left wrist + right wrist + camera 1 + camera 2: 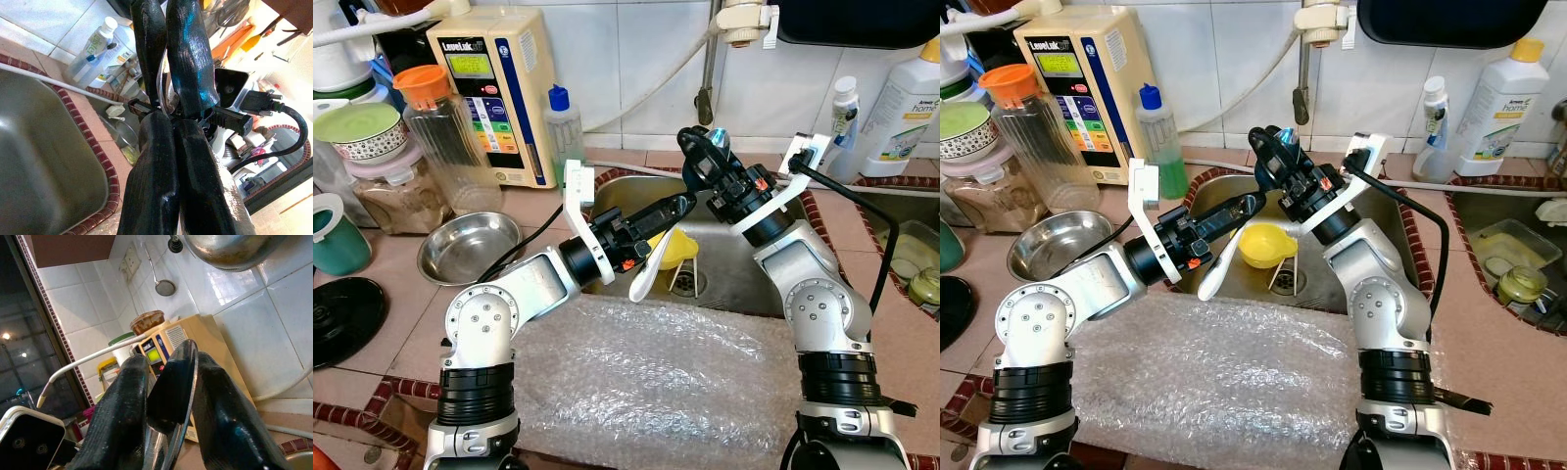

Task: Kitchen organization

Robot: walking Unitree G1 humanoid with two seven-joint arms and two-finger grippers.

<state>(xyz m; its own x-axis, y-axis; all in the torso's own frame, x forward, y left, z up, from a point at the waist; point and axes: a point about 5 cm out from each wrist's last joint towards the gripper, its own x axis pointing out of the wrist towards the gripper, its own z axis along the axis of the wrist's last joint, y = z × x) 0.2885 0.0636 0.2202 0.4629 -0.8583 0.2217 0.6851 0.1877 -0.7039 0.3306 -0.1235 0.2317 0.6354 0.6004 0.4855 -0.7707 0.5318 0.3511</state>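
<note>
My left gripper [683, 204] reaches out over the steel sink [744, 284] with its fingers pressed shut. A white plastic spoon [646, 272] hangs slanted from under those fingers, and its handle end is hidden there. Its bowl sits above the sink's front rim. A yellow scoop [683, 250] lies in the sink near the drain. My right gripper [697, 137] points up toward the faucet. It is shut on a thin shiny metal utensil [183, 382], which shows edge-on between its fingers [122, 406]. The two grippers nearly touch.
Bubble wrap [646, 377] covers the counter in front of the sink. At the left stand a steel bowl [470, 250], an orange-lidded jar [440, 127], a water ioniser [494, 93] and a green bottle [566, 137]. A white detergent bottle [906, 103] and a second basin [911, 259] lie right.
</note>
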